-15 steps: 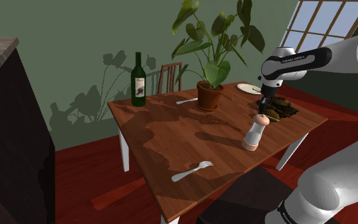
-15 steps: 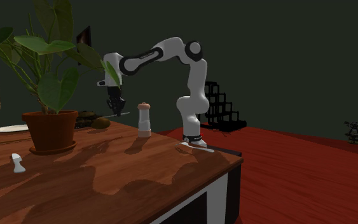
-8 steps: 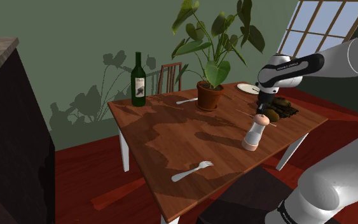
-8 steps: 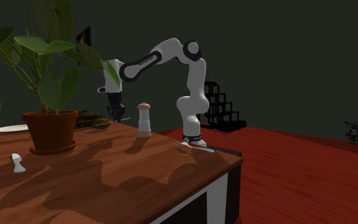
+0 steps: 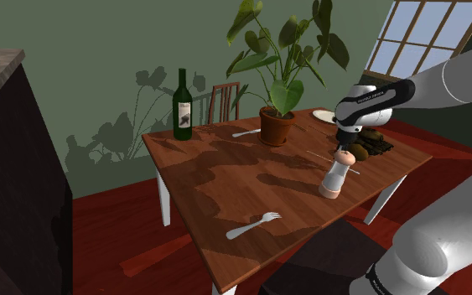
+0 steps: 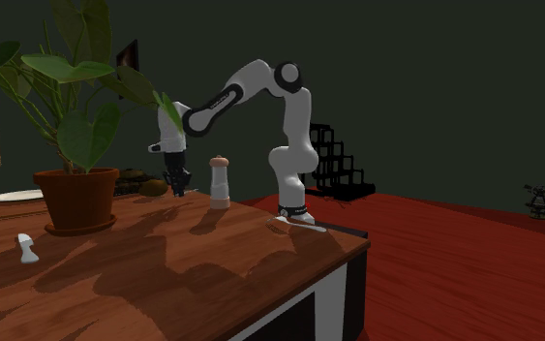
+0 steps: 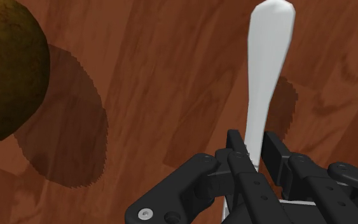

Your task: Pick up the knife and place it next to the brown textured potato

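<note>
Pincer (image 7: 255, 149) is clamped on the white knife (image 7: 268, 57), fingers pressed against both sides of its narrow part, and the rest of the knife runs out ahead of them over the wood. From the wrist I see the brown potato (image 7: 6, 70) off to one side of the knife, near it but with bare desk (image 5: 225, 184) between the two. The knife's shadow lies close against it on the wood, so it is low over the desk; I cannot tell whether it touches.

A second ago the pincer (image 6: 176, 184) hung clearly higher than the potato (image 6: 154, 188), carrying the knife level in the air. Half a second ago it was partway down. Now it has dropped to about the potato's height, right beside it, and the forearm has tilted lower with it. In the shoulder view the pincer (image 5: 344, 147) sits just beside the potato (image 5: 358, 152). The grinder (image 5: 334, 174) near the potato has not shifted.
</note>
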Controlling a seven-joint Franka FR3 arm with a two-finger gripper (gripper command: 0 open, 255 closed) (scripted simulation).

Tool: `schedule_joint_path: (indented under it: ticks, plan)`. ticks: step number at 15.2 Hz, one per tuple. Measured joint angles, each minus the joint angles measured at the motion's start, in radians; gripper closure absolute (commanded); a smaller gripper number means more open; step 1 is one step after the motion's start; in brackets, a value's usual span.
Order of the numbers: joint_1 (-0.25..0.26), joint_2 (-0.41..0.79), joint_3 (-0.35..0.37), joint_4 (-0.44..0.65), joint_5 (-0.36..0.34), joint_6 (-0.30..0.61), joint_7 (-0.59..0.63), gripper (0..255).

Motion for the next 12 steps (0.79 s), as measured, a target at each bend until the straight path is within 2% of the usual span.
schedule_joint_path:
  ticks: [7,8,12]
  plan:
    - [-0.001,0.020,-0.005,-0.019,0.005,0.039,-0.006,255]
    - [-0.001,0.020,-0.005,-0.019,0.005,0.039,-0.006,0]
    - [-0.001,0.020,-0.005,-0.019,0.005,0.039,-0.006,0]
